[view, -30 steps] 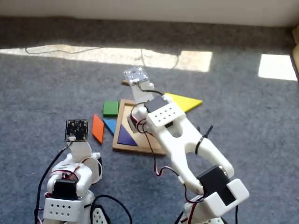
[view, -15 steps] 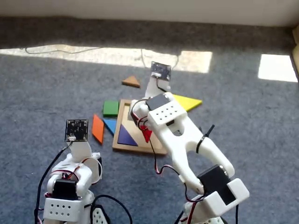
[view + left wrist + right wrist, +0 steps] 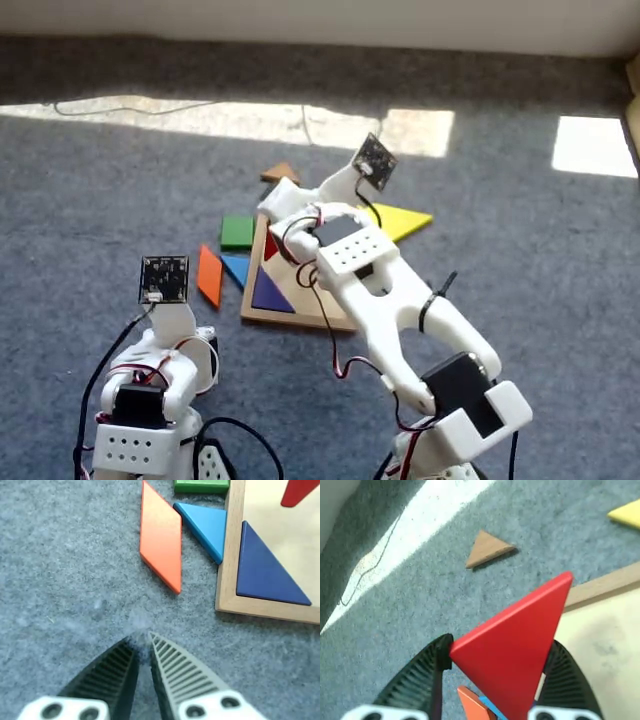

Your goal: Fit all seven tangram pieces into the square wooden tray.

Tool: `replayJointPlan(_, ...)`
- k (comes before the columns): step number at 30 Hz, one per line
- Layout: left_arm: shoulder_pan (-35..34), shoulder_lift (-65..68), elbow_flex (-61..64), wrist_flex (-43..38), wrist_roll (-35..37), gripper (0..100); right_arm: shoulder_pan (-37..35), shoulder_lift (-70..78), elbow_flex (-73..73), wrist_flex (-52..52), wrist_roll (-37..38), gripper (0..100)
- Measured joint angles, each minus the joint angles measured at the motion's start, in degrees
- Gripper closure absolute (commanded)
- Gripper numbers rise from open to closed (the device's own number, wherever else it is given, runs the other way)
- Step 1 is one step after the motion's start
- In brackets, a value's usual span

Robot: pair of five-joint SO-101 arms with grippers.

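The right gripper (image 3: 500, 650) is clamped on the red triangle (image 3: 515, 650), which sits between its fingers over the far left corner of the tray (image 3: 290, 318). One of the triangle's shorter edges faces the brown triangle (image 3: 487, 549) on the carpet beyond, and one sharp corner juts past the fingers over the tray's rim. A dark blue triangle (image 3: 265, 575) lies in the tray's near left corner. The left gripper (image 3: 142, 640) hovers over the carpet with its fingers together, near side of the orange parallelogram (image 3: 161, 535), whose long axis runs near to far, left of the tray.
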Motion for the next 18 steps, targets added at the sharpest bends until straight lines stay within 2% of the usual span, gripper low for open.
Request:
replayJointPlan(5, 0.00, 0.00, 0.00, 0.00, 0.00, 100, 0.00, 0.00, 0.44, -1.32, -0.79, 86.7)
replayJointPlan(13, 0.00, 0.00, 0.00, 0.00, 0.00, 100, 0.44, 0.00, 2.73, -1.58, -7.56, 86.5)
replayJointPlan(15, 0.00, 0.00, 0.00, 0.00, 0.00, 100, 0.79, 0.00, 3.16, -1.58, -7.65, 82.1)
replayJointPlan(18, 0.00, 0.00, 0.00, 0.00, 0.00, 100, 1.23, 0.00, 4.84, -1.58, -7.65, 69.0)
